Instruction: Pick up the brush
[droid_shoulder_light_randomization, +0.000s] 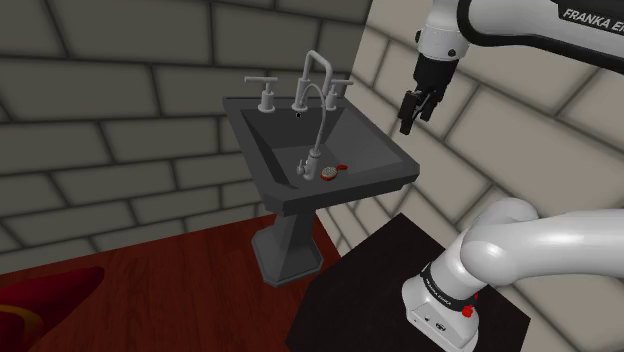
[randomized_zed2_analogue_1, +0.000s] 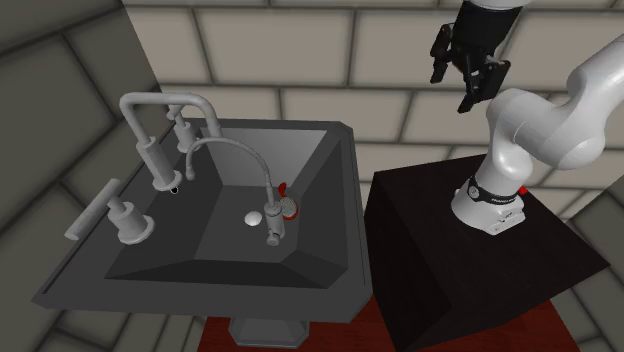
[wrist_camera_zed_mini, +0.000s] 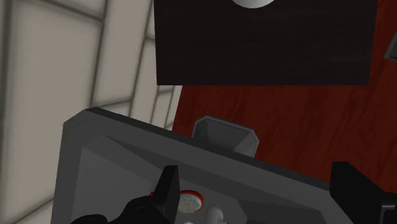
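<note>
A grey brick wall (droid_shoulder_light_randomization: 120, 90) stands behind everything, and under it there is a dark red floor (droid_shoulder_light_randomization: 180, 280). The black stand (randomized_zed2_analogue_1: 420, 260) is just beside a dark grey pedestal sink (droid_shoulder_light_randomization: 300, 203), which stands against the wall. The white arm (droid_shoulder_light_randomization: 540, 250) rises from the stand and bends over, so that its hand is up in the air near the sink's corner on the stand's side. At the back rim of the sink is a grey faucet (droid_shoulder_light_randomization: 312, 70) with a curved spout that bends out toward the basin. The black gripper (droid_shoulder_light_randomization: 415, 118) hangs high over the sink's rim, on the shoulder view's right of the basin, and it touches nothing. In the wrist view its two fingers (wrist_camera_zed_mini: 168, 191) stand wide apart, with the sink's rim and the floor seen between them, and they hold nothing. The brush (droid_shoulder_light_randomization: 333, 171) is small and round, with a red body and a pale bristle face. It lies at the bottom of the basin, just beside the base of a second, small faucet standing there and near the pale drain (randomized_zed2_analogue_1: 254, 215). It is well below the gripper and apart from it. Seen from the wrist, the brush (wrist_camera_zed_mini: 189, 201) appears close by one finger and not in the middle of the gap.
</note>
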